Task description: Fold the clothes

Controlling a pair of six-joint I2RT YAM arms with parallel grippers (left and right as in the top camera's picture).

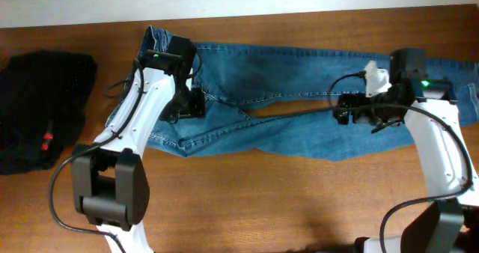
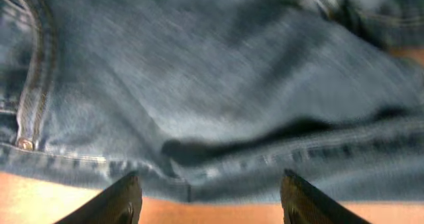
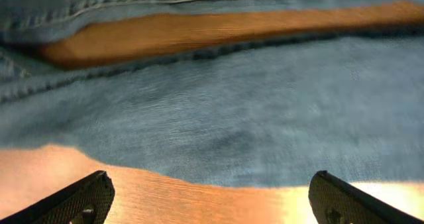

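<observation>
The long blue denim jeans [image 1: 292, 66] lie just past both jaws; the left gripper [image 2: 211, 199] is spread apart, holding nothing; the right gripper [image 3: 212, 199] is spread wide, holding nothing.

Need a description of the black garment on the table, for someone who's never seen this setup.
In the overhead view, find the wooden table with blue jeans stretched across its middle. At the table's left end, clear of the jeans, lies a crumpled black garment. It is the only dark cloth, marked by a small red tag.
</observation>
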